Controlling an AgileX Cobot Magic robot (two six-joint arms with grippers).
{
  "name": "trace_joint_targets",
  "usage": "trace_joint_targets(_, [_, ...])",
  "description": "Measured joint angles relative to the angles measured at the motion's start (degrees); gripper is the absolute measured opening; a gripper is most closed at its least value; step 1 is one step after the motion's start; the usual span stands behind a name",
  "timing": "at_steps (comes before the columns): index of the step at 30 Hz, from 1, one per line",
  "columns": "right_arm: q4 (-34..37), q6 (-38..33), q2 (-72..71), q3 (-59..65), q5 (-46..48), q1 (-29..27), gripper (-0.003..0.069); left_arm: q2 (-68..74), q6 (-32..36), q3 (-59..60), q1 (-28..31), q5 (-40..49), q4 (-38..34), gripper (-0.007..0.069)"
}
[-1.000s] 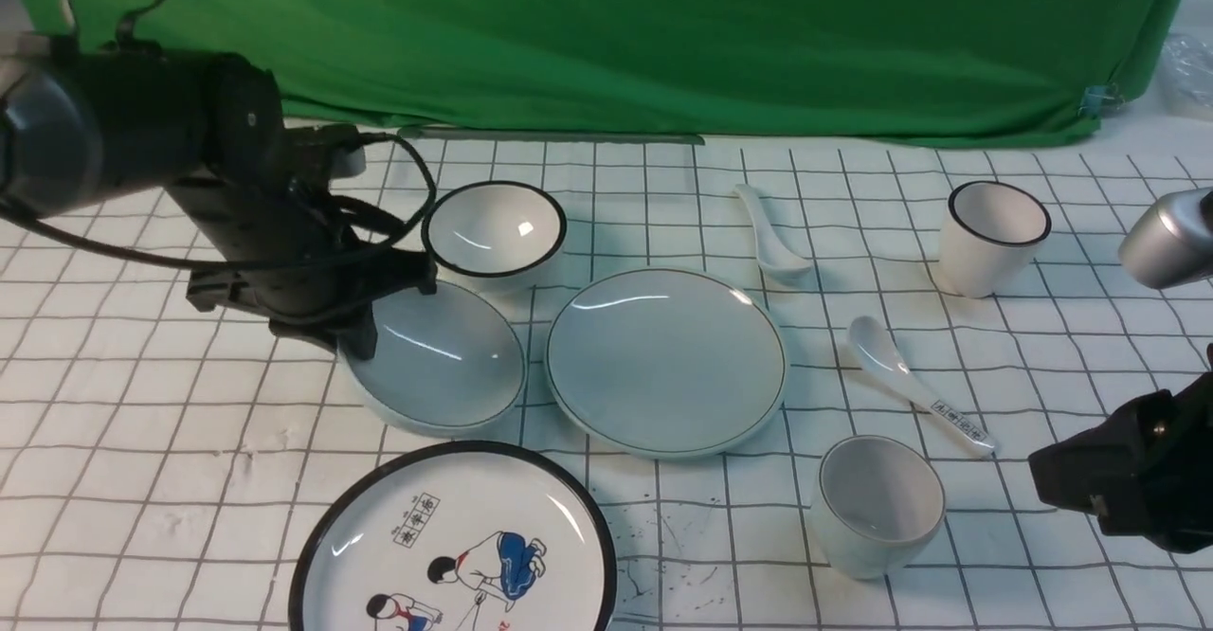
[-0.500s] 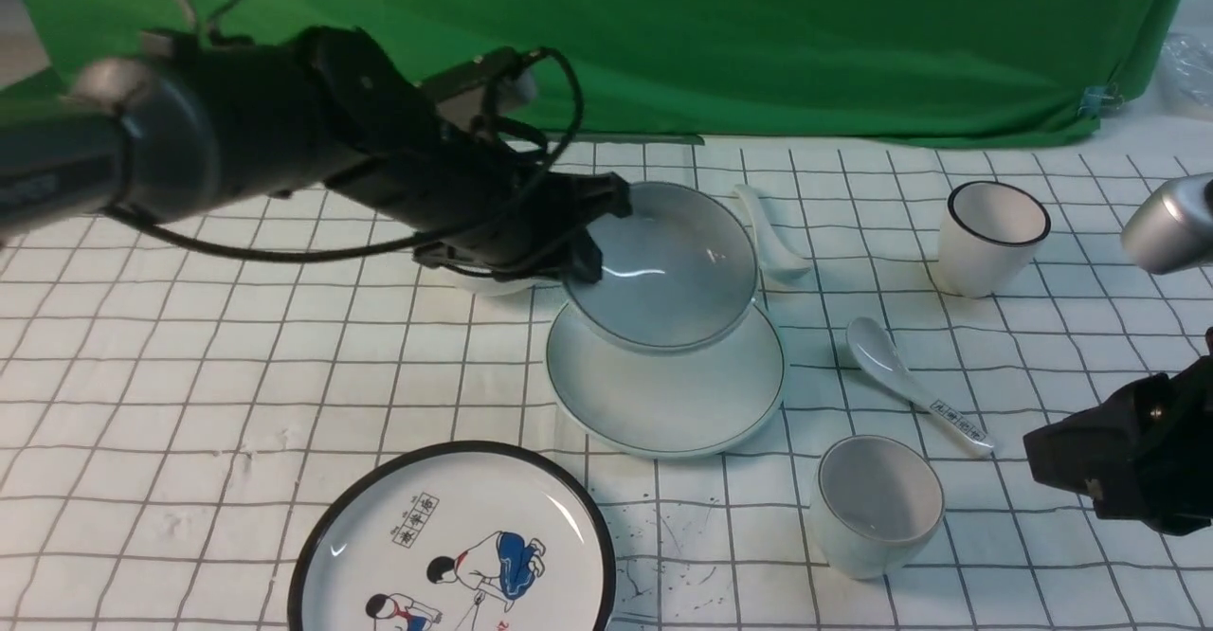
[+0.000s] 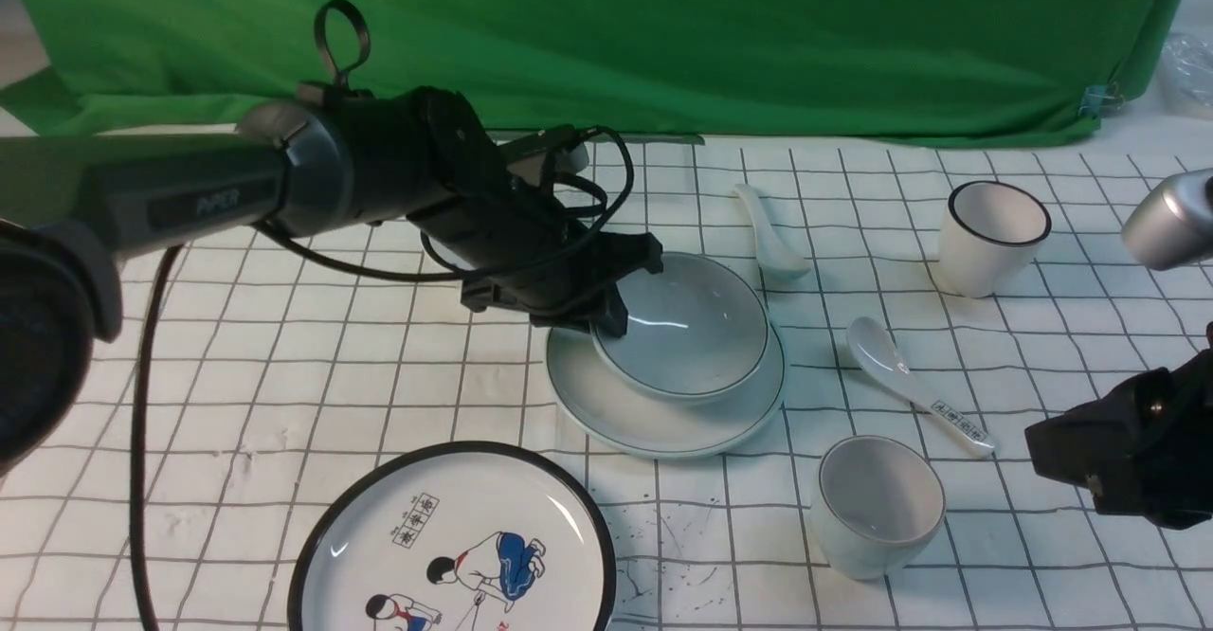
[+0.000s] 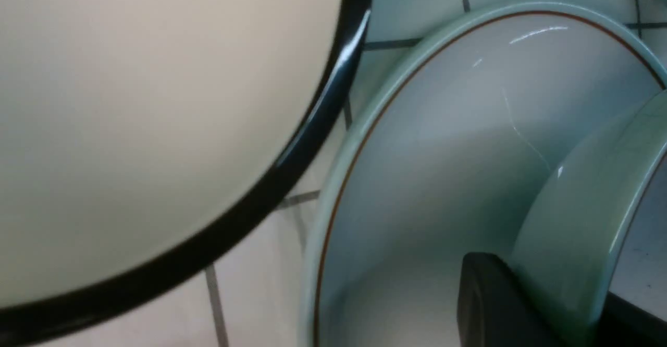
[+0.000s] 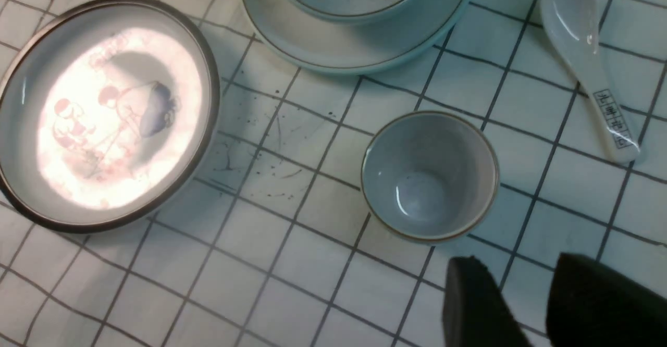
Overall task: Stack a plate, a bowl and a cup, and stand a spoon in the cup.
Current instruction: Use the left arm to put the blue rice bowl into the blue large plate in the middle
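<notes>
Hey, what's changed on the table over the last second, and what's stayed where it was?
The left gripper, shut on the bowl at its rim, lifted it from the plate's left, carried it rightward and lowered it onto the plate. It has not let go. The plate, cup, spoon and open right gripper stayed about where they were.

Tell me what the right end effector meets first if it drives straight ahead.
Most likely the pale grey-green cup, dead ahead of the right end effector, only cloth between. Depth is unclear; it might pass above the rim.
</notes>
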Motion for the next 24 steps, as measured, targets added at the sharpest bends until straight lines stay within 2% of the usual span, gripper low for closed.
trace_joint_targets(3, [-0.4, 0.0, 0.8, -0.3, 0.1, 0.0, 0.0258, 0.0, 0.1, 0.0, 0.0, -0.5, 1.2, 0.0056])
trace_joint_targets(7, [-0.6, 0.0, 4.2, -2.2, 2.0, 0.0, 0.0314, 0.0, 0.2, -0.1, 0.0, -0.6, 2.0, 0.0104])
trace_joint_targets(9, [-0.8, -0.1, 8.4, -5.1, 4.2, 0.0, 0.0402, 0.0, 0.2, -0.2, 0.0, -0.6, 2.3, 0.0172])
trace_joint_targets(10, [-0.8, -0.1, 8.4, -5.3, 4.2, 0.0, 0.0409, 0.0, 0.2, -0.2, 0.0, -0.6, 2.3, 0.0185])
trace_joint_targets(12, [-1.0, -0.1, 12.2, -7.6, 5.1, 0.0, 0.0484, 0.0, 0.2, -0.4, 0.0, -0.6, 2.4, 0.0256])
trace_joint_targets(15, [-1.0, -0.8, 16.5, -9.9, 5.5, 0.0, 0.0538, -0.4, 0.2, -0.6, 0.0, 0.9, 4.7, 0.033])
trace_joint_targets(17, [-1.5, -1.7, 20.7, -10.9, 5.3, 0.0, 0.0561, -1.7, -0.4, -1.7, 0.4, 4.9, 8.7, 0.037])
trace_joint_targets(21, [-4.7, -1.8, 26.7, -11.1, 4.1, 0.0, 0.0569, -5.8, -1.2, -4.3, 1.3, 11.8, 14.4, 0.0373])
trace_joint_targets(24, [-7.3, -1.5, 31.5, -11.1, 3.0, 0.0, 0.0571, -11.1, -1.4, -5.2, 1.8, 16.6, 19.3, 0.03])
